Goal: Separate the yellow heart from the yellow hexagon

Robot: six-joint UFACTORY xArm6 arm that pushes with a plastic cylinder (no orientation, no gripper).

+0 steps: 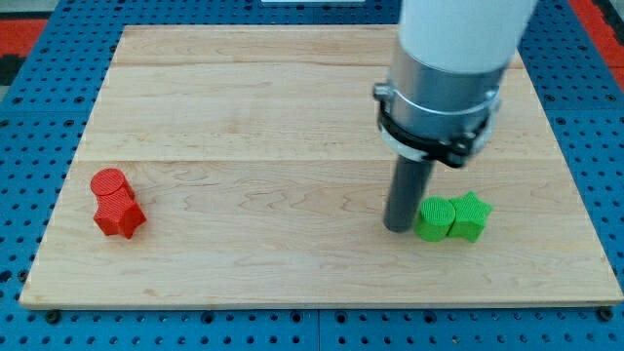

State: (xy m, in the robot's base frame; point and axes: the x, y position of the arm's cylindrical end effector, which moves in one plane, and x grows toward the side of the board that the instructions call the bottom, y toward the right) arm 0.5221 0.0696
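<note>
No yellow heart and no yellow hexagon shows in the camera view; the arm's wide body [444,73] hides part of the board at the view's upper right. My tip [398,229] rests on the wooden board [292,107], right of centre. It stands just left of a green round block [435,218], touching or almost touching it. A green star block [471,215] sits against the round block's right side.
A red round block [110,183] and a red star block [121,215] sit together near the board's left edge. The board lies on a blue pegboard surface [39,146].
</note>
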